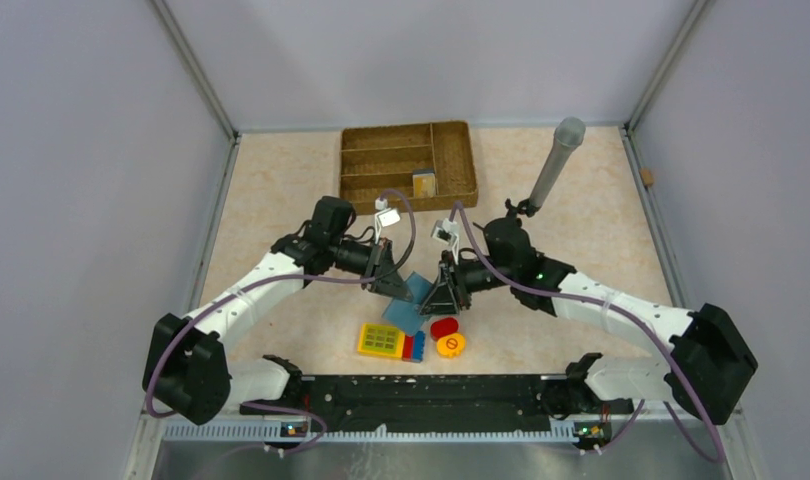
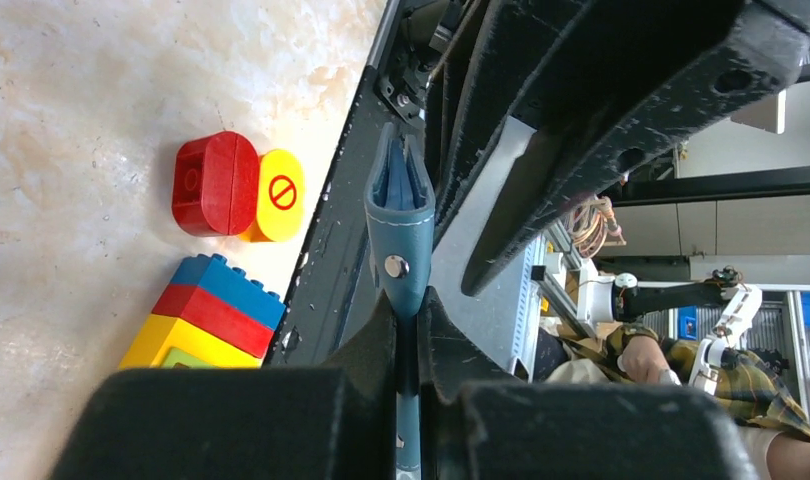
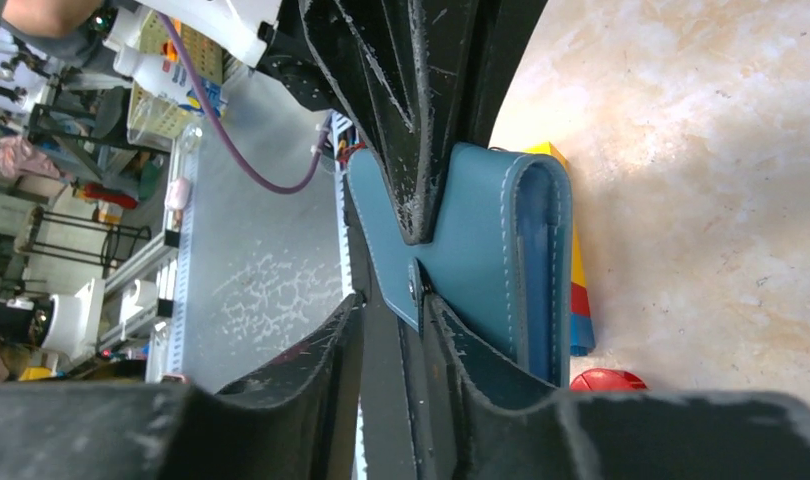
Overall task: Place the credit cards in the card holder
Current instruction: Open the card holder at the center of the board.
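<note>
The teal card holder (image 1: pixel 414 303) is held roughly flat above the table's middle, between the two arms. My left gripper (image 1: pixel 393 283) is shut on it; the left wrist view shows its fingers clamped on the card holder's (image 2: pixel 401 210) edge just below the snap. My right gripper (image 1: pixel 445 294) faces it from the right. In the right wrist view the right gripper (image 3: pixel 391 298) is open around the snap tab of the card holder (image 3: pixel 481 250), with one finger against the tab and a gap on the other side. I cannot make out any credit cards.
A yellow keypad block (image 1: pixel 381 340) with a red and blue end lies near the front, beside a red piece (image 1: pixel 443 327) and a yellow round piece (image 1: pixel 450 345). A brown wicker tray (image 1: pixel 471 165) stands at the back with a small tan thing (image 1: pixel 424 183) in it. A grey cylinder (image 1: pixel 558 158) rises back right.
</note>
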